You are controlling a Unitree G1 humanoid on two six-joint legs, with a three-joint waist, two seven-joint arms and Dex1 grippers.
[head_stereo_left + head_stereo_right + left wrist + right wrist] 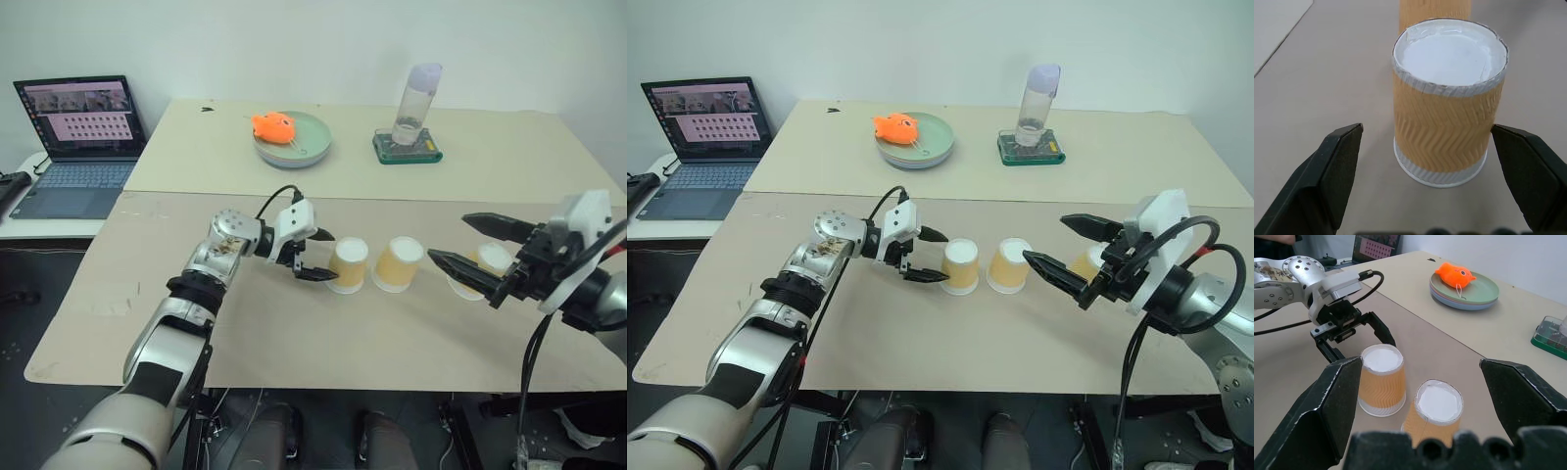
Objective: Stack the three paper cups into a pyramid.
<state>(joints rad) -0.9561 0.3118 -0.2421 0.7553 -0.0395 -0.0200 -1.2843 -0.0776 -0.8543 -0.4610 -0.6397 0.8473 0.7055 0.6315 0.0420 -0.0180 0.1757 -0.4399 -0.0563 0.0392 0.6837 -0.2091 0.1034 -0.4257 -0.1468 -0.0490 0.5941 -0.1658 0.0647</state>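
Cups: three upside down in a row on the table, none stacked.
Left gripper: wide open, beside the left cup, empty.
Right gripper: wide open, empty.
Left to do: whole pyramid.

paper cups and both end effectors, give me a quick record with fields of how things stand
cups: three paper cups, all upside down on the table
left cup: between the open fingers of the left end effector, not gripped
middle cup: beside it
right cup: partly hidden behind the right end effector
right end effector: open, holding nothing
pyramid: not started
far table: orange toy fish on green plate, clear bottle
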